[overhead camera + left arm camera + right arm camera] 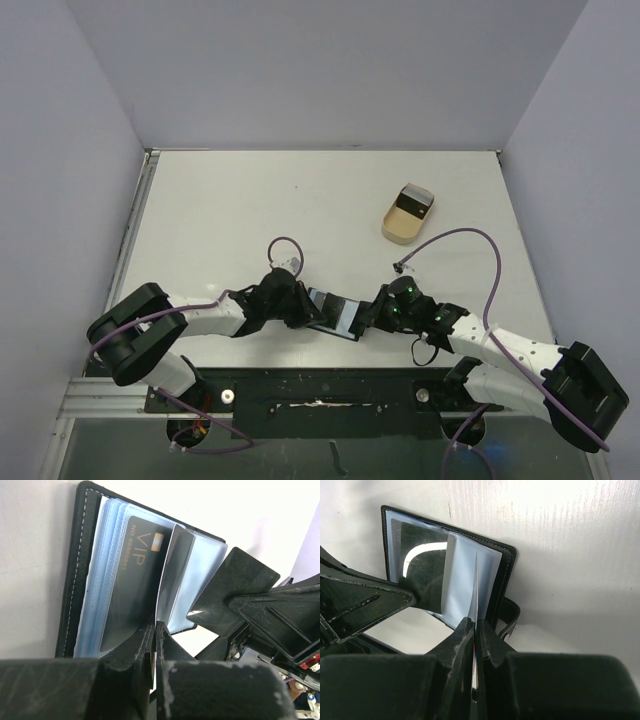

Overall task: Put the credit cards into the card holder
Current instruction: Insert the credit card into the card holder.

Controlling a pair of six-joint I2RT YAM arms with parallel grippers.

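The left pincer (pixel 155 630) is clenched, as far as can be judged, on the lower edge of a dark card (pixel 175 575). This card is stood on edge just ahead of the fingertips. Whether it is already inside a pocket cannot be told. The right pincer (pixel 474 627) is clenched on a thin pale sleeve (pixel 476 580), seen edge-on straight ahead of it. The holder (pixel 335 312) is laid open between the two pincers. A VIP card (pixel 132 575) is lodged in a pocket ahead of the left pincer, to its left. At least one more card (pixel 407 204) is kept in a tray (pixel 392 232), well beyond the right pincer.

Several faults are possible from here. If the dark card is pushed at an angle, it can be caught on the pocket mouth and bent, or slid between two pockets. If the sleeve is pulled too hard, the light holder can be dragged or lifted, since it seems to be held down by nothing else. The pincers are very near each other, so the fingers can be knocked together. If the card is released before it is seated, it can be dropped out.

The table (pixel 250 200) is white and smooth, so a flat card on it is judged hard to pick up. The room is closed by pale walls (pixel 330 70), well away from both pincers.
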